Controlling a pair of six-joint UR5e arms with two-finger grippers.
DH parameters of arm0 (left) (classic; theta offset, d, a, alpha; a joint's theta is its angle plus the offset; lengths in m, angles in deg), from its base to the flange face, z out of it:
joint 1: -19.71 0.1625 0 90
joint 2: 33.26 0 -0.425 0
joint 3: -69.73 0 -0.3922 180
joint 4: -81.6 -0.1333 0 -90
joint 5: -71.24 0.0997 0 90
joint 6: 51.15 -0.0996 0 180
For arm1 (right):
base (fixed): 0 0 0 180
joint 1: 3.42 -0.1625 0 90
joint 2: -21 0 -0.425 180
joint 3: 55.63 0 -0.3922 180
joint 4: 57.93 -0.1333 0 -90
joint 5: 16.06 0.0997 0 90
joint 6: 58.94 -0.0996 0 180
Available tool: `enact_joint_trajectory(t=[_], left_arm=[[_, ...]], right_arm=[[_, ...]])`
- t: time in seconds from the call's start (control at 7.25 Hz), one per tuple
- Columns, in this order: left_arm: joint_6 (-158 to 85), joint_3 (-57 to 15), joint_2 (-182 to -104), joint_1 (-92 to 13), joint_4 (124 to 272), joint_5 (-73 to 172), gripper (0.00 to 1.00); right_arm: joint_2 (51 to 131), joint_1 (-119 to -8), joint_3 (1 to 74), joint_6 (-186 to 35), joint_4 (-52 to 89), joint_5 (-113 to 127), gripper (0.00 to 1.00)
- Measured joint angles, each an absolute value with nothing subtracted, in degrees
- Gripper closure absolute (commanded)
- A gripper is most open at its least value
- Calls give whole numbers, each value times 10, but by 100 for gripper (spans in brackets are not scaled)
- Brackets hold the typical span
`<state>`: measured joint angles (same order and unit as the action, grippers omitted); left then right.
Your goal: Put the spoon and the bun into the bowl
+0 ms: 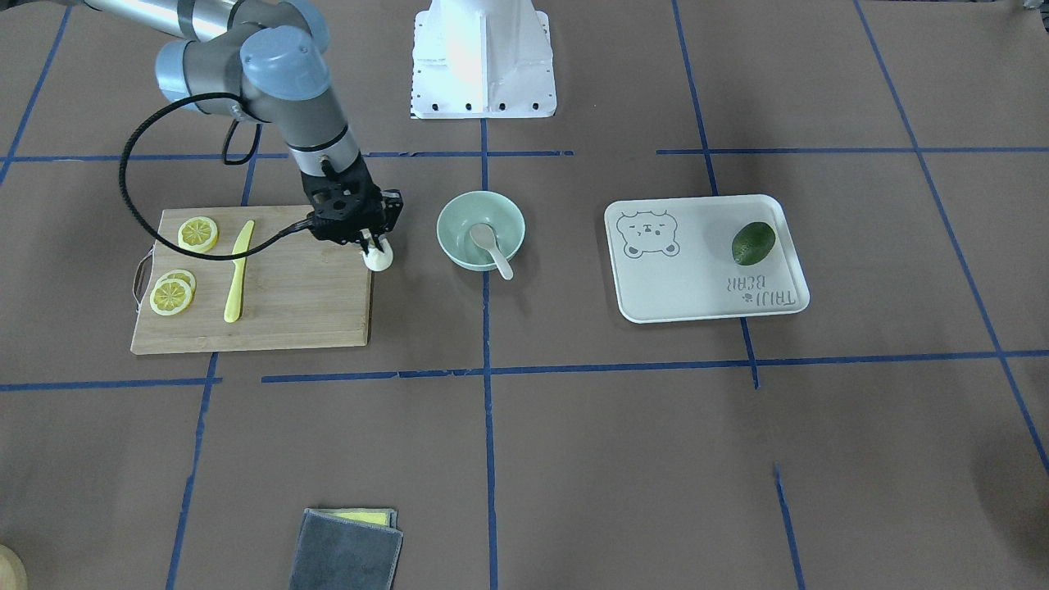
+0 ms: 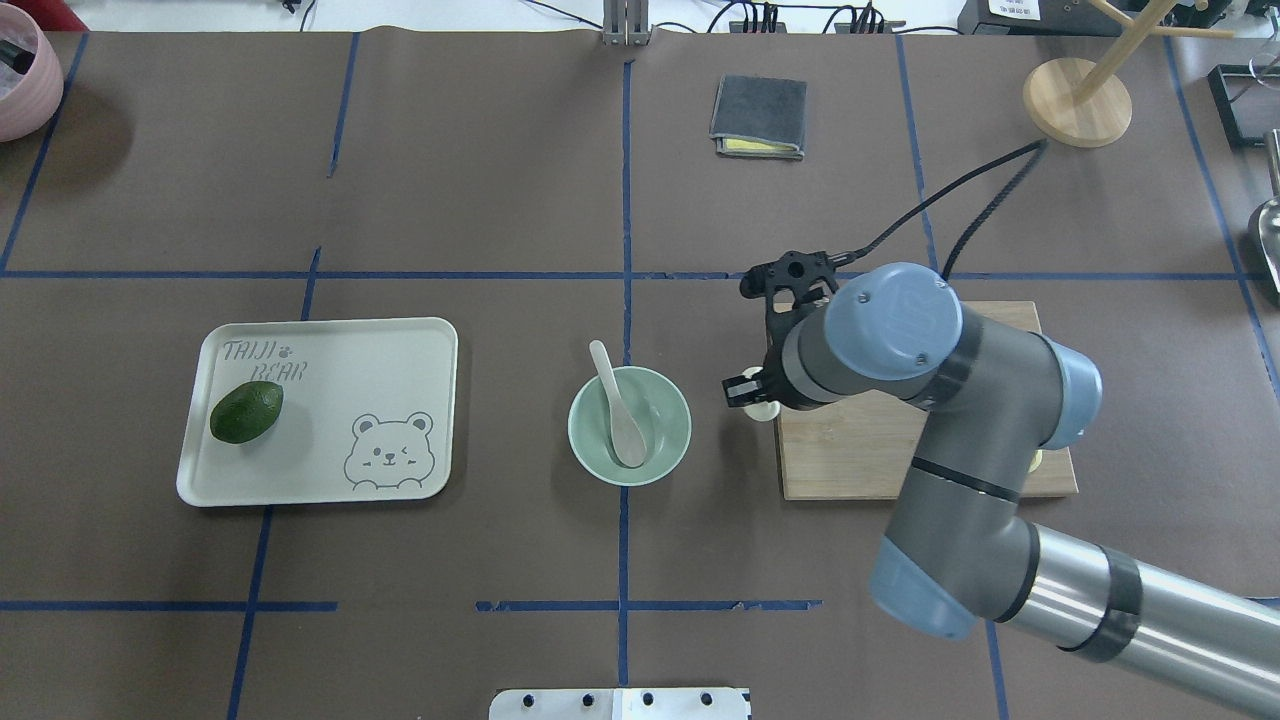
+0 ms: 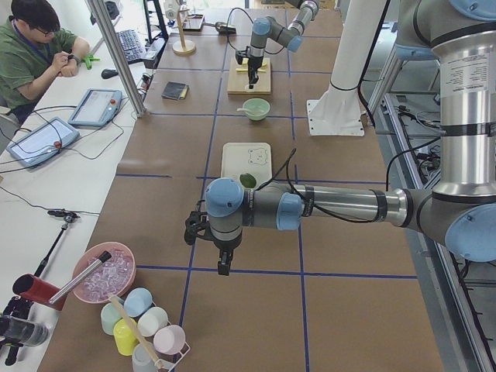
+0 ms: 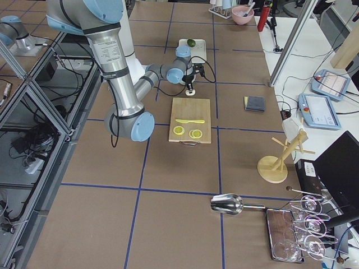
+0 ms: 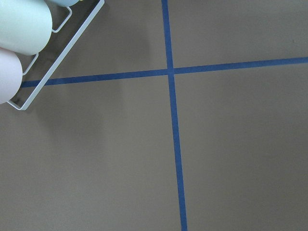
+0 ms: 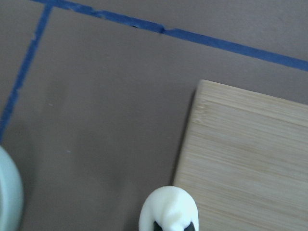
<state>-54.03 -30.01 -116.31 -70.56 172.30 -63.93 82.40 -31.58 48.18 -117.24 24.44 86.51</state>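
Bun (image 6: 168, 209) clamped in right tool (image 1: 373, 245) (arm bent downward); left tool (image 3: 223, 268): empty.

The only legible wording was "TAIJI BEAR", printed in grey beside a small paw mark on the cream tray (image 2: 320, 400), at the tray corner nearest the bench's (image 2: 480, 200) far-left corner.

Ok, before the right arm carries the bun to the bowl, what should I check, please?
1. The right gripper is closed on the bun: ok.
2. The bun is lifted off the cutting board: ok.
3. The spoon is already in the bowl: ok.
4. The bowl has room beside the spoon: ok.
5. Nothing stands between bun and bowl: ok.
6. The left gripper is far from the bowl: ok.
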Motion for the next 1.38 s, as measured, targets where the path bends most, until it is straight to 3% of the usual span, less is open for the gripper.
enact_joint_trajectory(t=[0.28, 0.41, 0.97, 1.38], left_arm=[[-540, -299, -1163, -706, 1723, -639, 0], [-540, -299, -1163, -706, 1723, -639, 0], [-541, -297, -1162, -706, 1722, -639, 0], [-541, -295, -1161, -706, 1722, -639, 0]], right_arm=[[739, -270, 469, -1222, 314, 823, 100], [719, -253, 458, -1233, 325, 805, 2], [692, -234, 430, -1237, 329, 774, 0], [701, -267, 452, -1221, 334, 800, 0]])
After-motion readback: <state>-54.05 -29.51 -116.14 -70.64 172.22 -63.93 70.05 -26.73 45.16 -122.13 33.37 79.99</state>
